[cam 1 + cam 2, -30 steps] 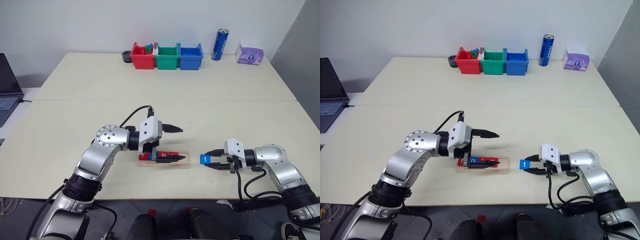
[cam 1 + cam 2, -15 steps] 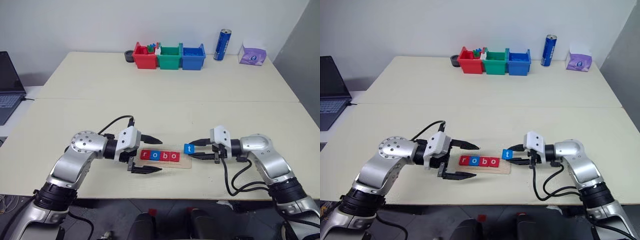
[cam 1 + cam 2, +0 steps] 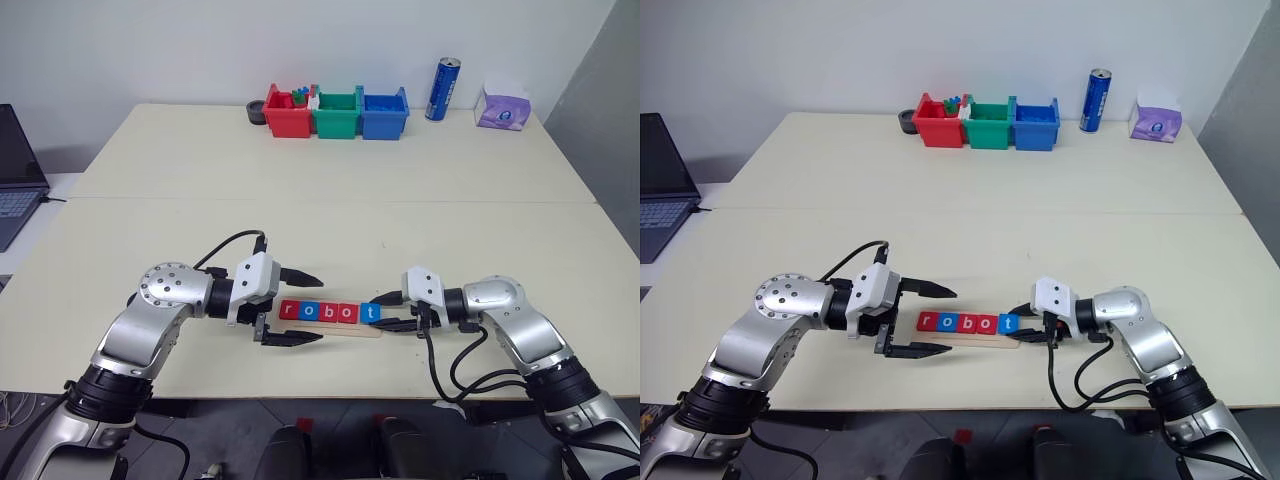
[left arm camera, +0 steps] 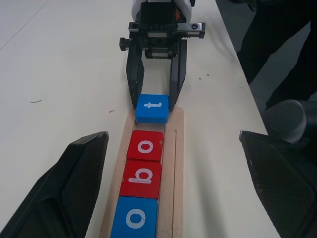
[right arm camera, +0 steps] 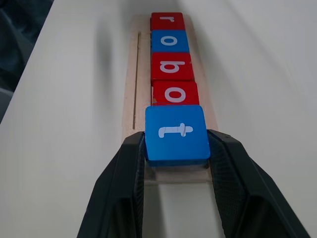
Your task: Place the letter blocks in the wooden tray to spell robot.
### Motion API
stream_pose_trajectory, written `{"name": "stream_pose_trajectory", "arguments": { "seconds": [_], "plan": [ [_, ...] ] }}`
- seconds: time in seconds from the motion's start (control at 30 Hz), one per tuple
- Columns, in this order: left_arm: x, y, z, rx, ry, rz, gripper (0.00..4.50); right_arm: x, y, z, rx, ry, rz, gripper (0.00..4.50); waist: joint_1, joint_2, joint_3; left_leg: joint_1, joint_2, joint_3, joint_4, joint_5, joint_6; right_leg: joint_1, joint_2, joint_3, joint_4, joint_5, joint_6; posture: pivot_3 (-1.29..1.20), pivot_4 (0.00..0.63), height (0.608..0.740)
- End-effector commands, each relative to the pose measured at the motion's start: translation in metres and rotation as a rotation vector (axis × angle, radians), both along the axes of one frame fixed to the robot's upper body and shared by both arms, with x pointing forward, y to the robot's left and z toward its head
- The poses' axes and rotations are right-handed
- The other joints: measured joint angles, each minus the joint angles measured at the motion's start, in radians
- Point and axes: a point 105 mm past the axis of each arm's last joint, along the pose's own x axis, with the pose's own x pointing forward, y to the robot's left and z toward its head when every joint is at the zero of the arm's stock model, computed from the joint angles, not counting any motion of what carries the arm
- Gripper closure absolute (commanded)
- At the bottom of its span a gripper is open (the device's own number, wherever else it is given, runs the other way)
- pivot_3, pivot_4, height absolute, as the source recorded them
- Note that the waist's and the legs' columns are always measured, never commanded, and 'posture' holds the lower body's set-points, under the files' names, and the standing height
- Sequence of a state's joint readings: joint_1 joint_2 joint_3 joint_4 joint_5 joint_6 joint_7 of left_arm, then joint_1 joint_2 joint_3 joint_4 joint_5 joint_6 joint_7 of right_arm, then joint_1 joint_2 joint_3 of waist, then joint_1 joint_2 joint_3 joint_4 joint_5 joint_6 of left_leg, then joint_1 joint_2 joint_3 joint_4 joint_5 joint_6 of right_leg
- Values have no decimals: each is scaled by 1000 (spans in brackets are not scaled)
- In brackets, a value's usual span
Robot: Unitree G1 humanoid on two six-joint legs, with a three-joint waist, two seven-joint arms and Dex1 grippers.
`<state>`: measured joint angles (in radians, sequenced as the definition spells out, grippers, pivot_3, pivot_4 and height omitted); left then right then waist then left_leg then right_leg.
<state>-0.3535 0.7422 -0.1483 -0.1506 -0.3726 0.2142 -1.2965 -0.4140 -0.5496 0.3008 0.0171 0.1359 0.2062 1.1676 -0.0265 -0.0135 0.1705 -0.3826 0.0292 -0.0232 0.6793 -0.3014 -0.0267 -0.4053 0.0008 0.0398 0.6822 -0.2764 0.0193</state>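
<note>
Right wrist view: the right gripper (image 5: 176, 148) is clamped on the blue t block (image 5: 177, 134), one black finger on each side edge.
Hidden: the near end of the wooden tray (image 5: 131, 89) lies under the t block; whether the block rests in the tray or is held just above it cannot be told.
Letter blocks: red r (image 5: 167, 21), blue o (image 5: 170, 41), red b (image 5: 172, 66) and red o (image 5: 175, 93) lie in a row on the tray, edge to edge; the t block closes the row, touching or just short of the last o.
Left gripper (image 3: 290, 307): fingers spread wide, holding nothing, at the tray's r end, one finger on either side of it and clear of the blocks.
Cut off: in the left wrist view the r block falls below the frame.
Tray position: near the front edge of the table (image 3: 330, 220), between the two grippers.
Surroundings: red bin (image 3: 286, 112), green bin (image 3: 336, 113) and blue bin (image 3: 383, 112) stand side by side at the far edge, well apart from the tray; a blue can (image 3: 441, 89) and a purple tissue pack (image 3: 502, 108) lie to their right; a laptop (image 3: 18, 165) is cut by the left border.
</note>
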Motion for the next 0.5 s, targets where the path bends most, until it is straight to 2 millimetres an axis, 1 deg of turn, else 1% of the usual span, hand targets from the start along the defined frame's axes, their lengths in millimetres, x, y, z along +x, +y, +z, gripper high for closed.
{"name": "stream_pose_trajectory", "arguments": {
  "seconds": [0.03, 0.5],
  "plan": [
    [-1, -1, 11, -19, -43, -8, 0, 1, 4, 2, -2, -25, 4, 3039, 0, 0, 0, 0, 0, 0, 0, 0, 0, 0, 0, 0, 0, 0, 0, 0, 150, 740],
    [-1, -2, 8, -25, -39, -9, 0, 4, 2, -3, -18, -4, -15, 3039, 0, 0, 0, 0, 0, 0, 0, 0, 0, 0, 0, 0, 0, 0, 0, 0, 150, 740]
  ]
}}
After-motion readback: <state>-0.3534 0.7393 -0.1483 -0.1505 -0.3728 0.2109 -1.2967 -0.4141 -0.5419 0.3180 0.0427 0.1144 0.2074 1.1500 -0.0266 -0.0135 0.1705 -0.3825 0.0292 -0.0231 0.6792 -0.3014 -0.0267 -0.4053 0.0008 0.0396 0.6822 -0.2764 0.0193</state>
